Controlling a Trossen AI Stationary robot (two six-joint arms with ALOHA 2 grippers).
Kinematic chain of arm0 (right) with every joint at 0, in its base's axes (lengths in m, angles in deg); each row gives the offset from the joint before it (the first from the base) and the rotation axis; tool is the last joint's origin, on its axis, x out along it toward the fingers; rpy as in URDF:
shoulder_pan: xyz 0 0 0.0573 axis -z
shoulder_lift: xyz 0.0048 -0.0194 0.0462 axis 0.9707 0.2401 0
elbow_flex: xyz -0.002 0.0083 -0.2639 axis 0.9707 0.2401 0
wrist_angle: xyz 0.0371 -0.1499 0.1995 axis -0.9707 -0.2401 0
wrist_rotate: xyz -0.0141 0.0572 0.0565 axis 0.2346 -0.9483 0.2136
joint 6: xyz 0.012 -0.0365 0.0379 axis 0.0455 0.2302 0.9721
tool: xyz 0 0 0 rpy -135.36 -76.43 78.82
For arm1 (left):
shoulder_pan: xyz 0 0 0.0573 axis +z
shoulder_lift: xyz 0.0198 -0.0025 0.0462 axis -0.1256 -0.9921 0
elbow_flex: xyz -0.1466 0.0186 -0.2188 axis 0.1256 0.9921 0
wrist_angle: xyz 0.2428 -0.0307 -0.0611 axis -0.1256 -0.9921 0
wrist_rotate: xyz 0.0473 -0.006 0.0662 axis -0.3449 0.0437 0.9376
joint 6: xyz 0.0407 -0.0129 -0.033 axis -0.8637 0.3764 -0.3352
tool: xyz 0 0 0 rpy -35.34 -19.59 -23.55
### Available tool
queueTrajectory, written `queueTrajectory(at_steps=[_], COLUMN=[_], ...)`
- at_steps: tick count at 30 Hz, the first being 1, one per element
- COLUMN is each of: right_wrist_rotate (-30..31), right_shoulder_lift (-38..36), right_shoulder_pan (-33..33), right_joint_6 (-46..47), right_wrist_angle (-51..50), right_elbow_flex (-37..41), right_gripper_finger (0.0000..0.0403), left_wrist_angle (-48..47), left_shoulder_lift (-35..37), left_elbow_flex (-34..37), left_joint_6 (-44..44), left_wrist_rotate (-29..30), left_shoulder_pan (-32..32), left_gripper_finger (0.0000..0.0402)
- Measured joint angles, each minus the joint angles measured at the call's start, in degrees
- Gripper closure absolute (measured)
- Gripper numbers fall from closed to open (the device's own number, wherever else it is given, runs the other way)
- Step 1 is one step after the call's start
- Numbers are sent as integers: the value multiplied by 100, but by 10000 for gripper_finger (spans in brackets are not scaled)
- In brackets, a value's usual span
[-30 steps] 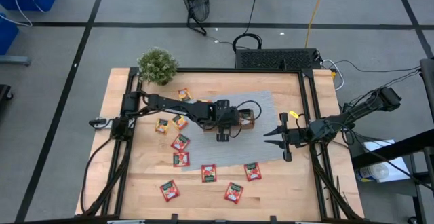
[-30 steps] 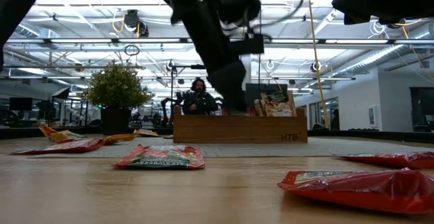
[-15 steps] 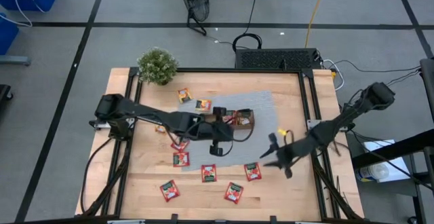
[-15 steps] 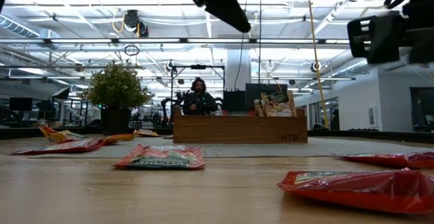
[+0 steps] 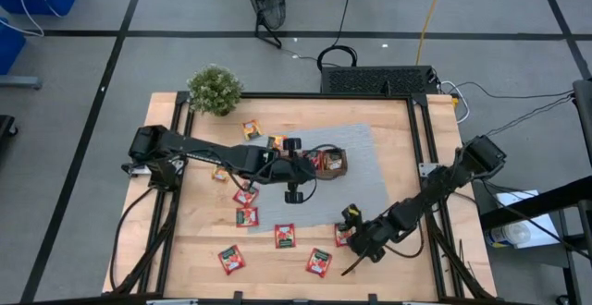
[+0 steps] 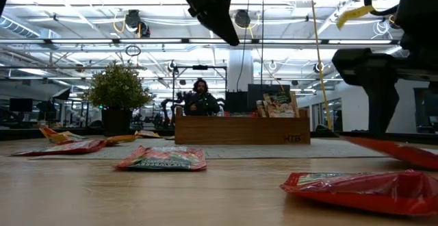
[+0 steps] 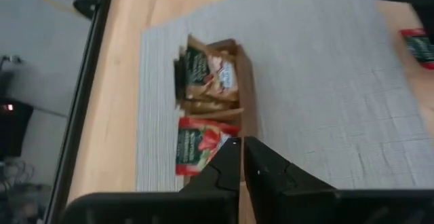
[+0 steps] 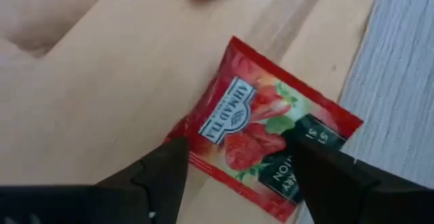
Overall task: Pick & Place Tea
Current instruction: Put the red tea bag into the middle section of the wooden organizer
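**Right claw over a red sachet**

From above, we see the right claw point(image 5: 356, 240) low over a red tea sachet point(image 5: 343, 236) at the mat's point(image 5: 370, 171) near edge. Its wrist view shows the fingers point(image 8: 159, 173) spread astride that sachet point(image 8: 261, 132). Our left claw point(image 7: 242, 157), pressed together, hovers by the wooden tray point(image 7: 245, 88).

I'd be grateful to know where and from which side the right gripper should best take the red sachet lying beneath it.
Probably from straight above, pinching across its body. The red sachet sits tipped up on the bare wood, one corner beside the grey mat, with one edge raised. The right gripper hangs open, one finger over each side, so closing downward across the sachet's middle looks the most promising.
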Motion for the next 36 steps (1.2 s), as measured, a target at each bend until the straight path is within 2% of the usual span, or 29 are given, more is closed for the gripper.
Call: queueTrajectory(at_steps=[6,15,19,25,27,29,34,36], right_wrist_rotate=[0,-33,-378,-1065,-1106,-1011,-55,117], right_shoulder_lift=[-159,-204,-36,431,482,472,418,427], right_shoulder_pan=[-46,-215,-79,262,313,347,347,356], right_joint_6=[538,746,748,775,773,758,812,800], right_wrist_angle=[-334,-306,-111,111,132,12,-565,-660], right_elbow_flex=[-126,-325,-325,-345,-347,-347,-345,-342], right_gripper_finger=[171,170,170,171,177,189,244,271], left_wrist_angle=[-109,-85,-85,-43,-32,-17,19,33], left_shoulder_lift=[0,-1,-2,-2,-2,-2,-2,-2], left_elbow_flex=[0,-1,0,0,0,0,0,-2], left_joint_6=[164,143,145,142,140,143,143,142], left_wrist_rotate=[-2,-6,-11,-14,-15,-16,-20,-20], left_shoulder_pan=[81,104,104,104,104,104,104,104], left_gripper_finger=[367,395,394,361,354,349,346,346])
